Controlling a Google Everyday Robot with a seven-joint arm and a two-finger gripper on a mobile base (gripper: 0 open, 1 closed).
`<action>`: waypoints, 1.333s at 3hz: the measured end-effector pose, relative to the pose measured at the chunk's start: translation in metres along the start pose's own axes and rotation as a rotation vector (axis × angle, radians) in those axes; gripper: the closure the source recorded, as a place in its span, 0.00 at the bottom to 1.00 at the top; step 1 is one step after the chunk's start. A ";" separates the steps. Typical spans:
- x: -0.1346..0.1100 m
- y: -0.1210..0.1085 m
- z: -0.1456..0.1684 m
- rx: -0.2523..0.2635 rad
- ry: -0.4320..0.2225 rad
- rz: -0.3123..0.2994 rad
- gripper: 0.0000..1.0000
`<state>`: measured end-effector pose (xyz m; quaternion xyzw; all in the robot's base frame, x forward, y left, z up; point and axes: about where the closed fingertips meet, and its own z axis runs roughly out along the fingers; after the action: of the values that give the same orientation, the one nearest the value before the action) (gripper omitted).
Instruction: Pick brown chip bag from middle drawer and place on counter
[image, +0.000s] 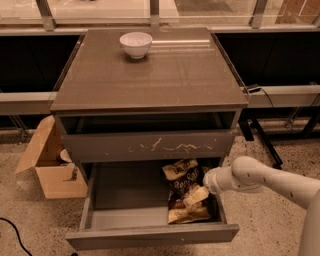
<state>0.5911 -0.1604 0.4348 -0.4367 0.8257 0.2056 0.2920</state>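
Note:
The brown chip bag (181, 181) lies in the right half of the open middle drawer (150, 238), dark brown with white script and cream-tan ends. My gripper (196, 196) comes in from the right on a white arm (260, 177) and sits low in the drawer, at the bag's right edge. It hides part of the bag. The counter (150, 75) is the glossy grey-brown top of the cabinet, above.
A white bowl (136, 44) stands at the back of the counter. The drawer front above (150, 146) has white scratches and overhangs the bag's top. An open cardboard box (47, 165) sits on the floor to the left. A black cable (10, 227) lies at the lower left.

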 end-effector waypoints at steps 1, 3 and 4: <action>0.009 -0.002 0.011 -0.014 0.004 0.028 0.00; 0.018 -0.010 0.029 -0.027 0.005 0.071 0.00; 0.022 -0.015 0.039 -0.026 0.007 0.099 0.21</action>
<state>0.6054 -0.1580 0.3900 -0.3999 0.8444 0.2292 0.2728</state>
